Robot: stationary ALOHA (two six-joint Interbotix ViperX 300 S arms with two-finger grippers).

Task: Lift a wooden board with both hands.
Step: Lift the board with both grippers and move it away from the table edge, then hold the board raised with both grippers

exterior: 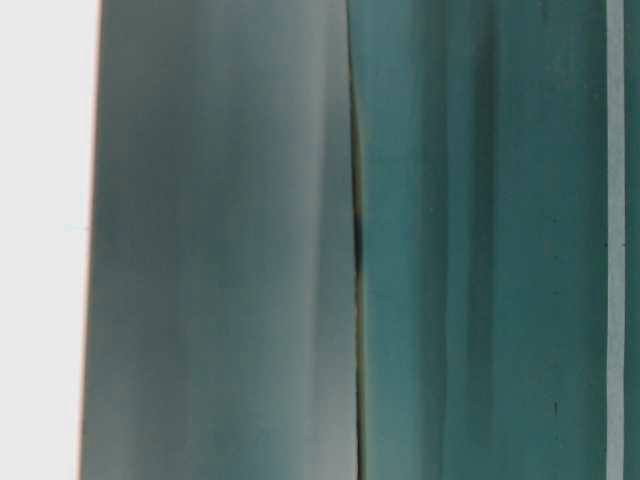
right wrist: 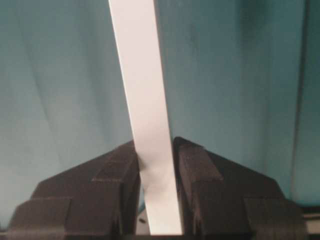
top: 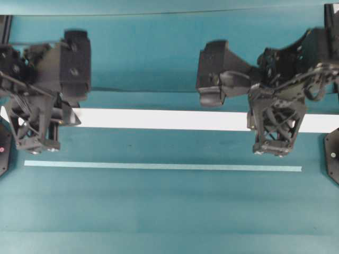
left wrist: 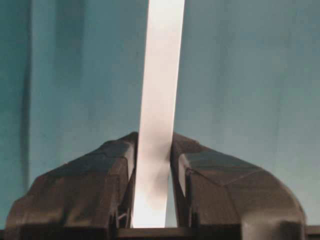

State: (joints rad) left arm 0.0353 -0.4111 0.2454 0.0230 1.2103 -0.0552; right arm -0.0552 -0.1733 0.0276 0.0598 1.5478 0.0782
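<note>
Grippers (left wrist: 152,165) (right wrist: 155,165) clamping wooden board (top: 169,119), lifted

Looks like a robotics lab test rig to me: plain teal-covered worktop (top: 169,211), black arm bases (top: 332,156) bolted at both edges, pale teal strip (top: 163,166) marking the cloth.

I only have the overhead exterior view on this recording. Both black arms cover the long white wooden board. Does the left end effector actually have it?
Observer: Yes. The left wrist view shows the left end effector shut on the long white wooden board, one finger against each long edge.
Operator: And the right one?
Observer: Same in its wrist view: the right end effector clamps the board between its fingers.
Operator: Anything from table level?
Observer: Little: a blurred grey-green surface fills its left part, and the thin pale teal strip runs along the right edge.
</note>
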